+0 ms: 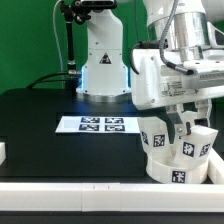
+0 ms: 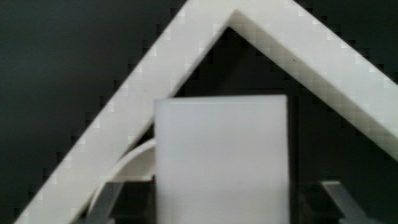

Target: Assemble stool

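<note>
Black table [image 1: 40, 130] across mid frame of exterior view. Marker board [image 1: 102, 124] flat at centre. Round seat [image 1: 178, 160] at lower right, against white border rail [image 1: 90, 190]. Gripper [image 1: 184, 124] directly above seat, clamped on block leg [image 2: 222, 160]; leg central in wrist view.

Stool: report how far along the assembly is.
Done: the round seat sits against the border rail at the exterior view's right, with at least one tagged leg standing on it. In hand: the gripper is down at the seat; the wrist view shows a white leg between its fingers. Left: any remaining legs cannot be counted here.
</note>
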`<state>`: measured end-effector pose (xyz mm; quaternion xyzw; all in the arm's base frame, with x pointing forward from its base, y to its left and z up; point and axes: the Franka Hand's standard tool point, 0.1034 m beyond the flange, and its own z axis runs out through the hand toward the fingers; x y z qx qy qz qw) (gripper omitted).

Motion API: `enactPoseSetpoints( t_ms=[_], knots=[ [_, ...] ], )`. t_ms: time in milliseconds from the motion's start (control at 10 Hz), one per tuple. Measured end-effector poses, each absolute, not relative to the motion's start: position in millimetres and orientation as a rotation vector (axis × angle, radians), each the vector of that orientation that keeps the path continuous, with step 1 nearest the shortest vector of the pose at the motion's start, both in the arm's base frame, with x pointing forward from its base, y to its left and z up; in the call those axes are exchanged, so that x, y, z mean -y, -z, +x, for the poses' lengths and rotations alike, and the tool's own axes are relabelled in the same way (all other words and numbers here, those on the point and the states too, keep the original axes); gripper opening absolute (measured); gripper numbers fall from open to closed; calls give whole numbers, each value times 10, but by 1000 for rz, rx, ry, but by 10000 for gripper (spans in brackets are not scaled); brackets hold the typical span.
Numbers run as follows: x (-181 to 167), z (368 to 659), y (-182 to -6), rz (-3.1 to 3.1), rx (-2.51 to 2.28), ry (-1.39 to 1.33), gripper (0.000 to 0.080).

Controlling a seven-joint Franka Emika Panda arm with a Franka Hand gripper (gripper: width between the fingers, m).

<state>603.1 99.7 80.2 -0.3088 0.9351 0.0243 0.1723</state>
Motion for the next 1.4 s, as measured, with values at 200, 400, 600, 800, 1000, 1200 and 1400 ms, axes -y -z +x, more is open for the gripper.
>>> enactPoseSetpoints(
  t_ms=[200,400,600,800,1000,1200,1400],
  knots=[
    [-1067,6014,-802,-847,-2656,-84,338],
    [-1064,6010,-802,-835,-2654,-90,338],
    [-1064,6009,-798,-888,-2637,-80,354],
    [-1064,6015,-815,-898,-2630,-78,563],
    [-1067,6076,-996,-910,-2595,-83,641],
    [-1037,6118,-1109,-917,-2574,-87,648],
    [-1041,6115,-1100,-919,-2574,-87,649]
  ],
)
